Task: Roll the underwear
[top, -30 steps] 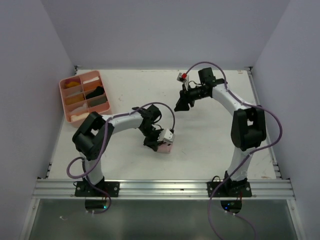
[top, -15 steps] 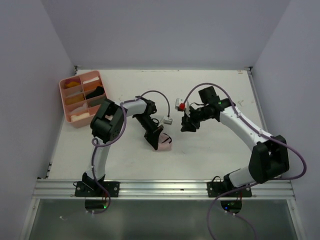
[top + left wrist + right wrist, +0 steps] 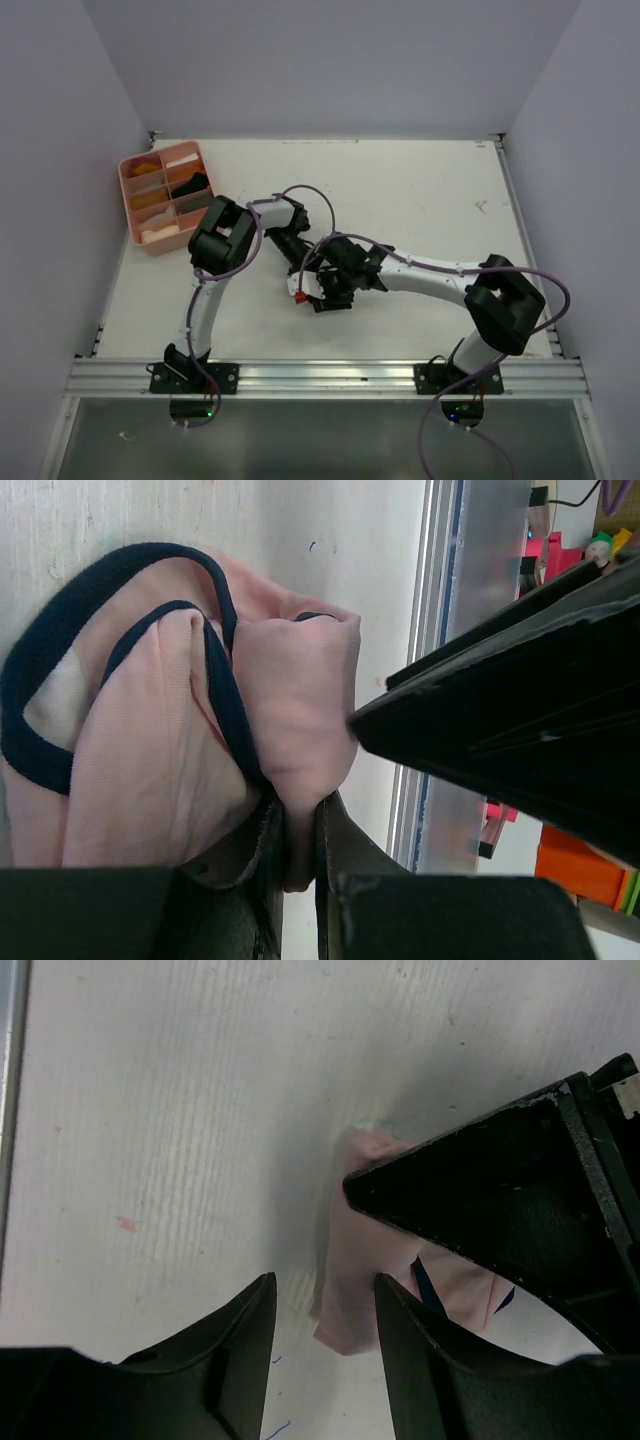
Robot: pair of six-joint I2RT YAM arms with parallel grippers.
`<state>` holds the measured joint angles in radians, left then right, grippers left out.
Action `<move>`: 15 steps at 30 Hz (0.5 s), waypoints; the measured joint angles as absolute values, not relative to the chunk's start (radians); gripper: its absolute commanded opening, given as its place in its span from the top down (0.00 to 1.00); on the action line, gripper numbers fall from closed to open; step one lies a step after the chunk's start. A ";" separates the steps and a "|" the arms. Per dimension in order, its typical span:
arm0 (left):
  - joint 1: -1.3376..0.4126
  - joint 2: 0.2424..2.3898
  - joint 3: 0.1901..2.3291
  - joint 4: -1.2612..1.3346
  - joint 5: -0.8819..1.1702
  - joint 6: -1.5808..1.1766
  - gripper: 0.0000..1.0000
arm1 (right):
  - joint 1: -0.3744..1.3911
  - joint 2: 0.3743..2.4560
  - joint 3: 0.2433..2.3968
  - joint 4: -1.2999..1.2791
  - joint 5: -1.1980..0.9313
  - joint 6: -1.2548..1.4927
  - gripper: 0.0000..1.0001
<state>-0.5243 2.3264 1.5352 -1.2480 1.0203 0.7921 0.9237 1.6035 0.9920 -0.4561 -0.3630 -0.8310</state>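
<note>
Jaws of the left gripper [image 3: 298, 820] pinch a fold of the pink underwear [image 3: 170, 750], nearly closed on the cloth, which lies bunched on the white table [image 3: 150, 1110] near its front middle (dark edging loops across the bundle). Right gripper [image 3: 322, 1290], jaws parted with nothing between them, hovers just beside the bundle, one finger [image 3: 480, 710] reaching the cloth's edge; whether it touches cannot be told.

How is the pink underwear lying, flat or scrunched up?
Scrunched up. The pale pink cloth underwear with dark edging is folded over itself in a lump, and the left arm's fingers pinch one fold.
</note>
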 measured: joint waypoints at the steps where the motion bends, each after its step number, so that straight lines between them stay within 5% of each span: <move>1: -0.524 2.326 1.535 -1.248 1.020 0.792 0.95 | 0.930 1.616 0.991 -0.445 -0.351 -0.833 0.52; 11: -0.519 2.322 1.518 -1.228 1.033 0.769 0.91 | 0.945 1.673 0.973 -0.352 -0.286 -0.836 0.53; 15: -0.516 2.320 1.509 -1.220 1.041 0.768 0.84 | 0.949 1.683 0.974 -0.333 -0.269 -0.835 0.67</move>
<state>-0.5159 2.3199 1.5093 -1.2201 1.0412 0.7685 0.9493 1.6833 0.9737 -0.3328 -0.2687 -0.8352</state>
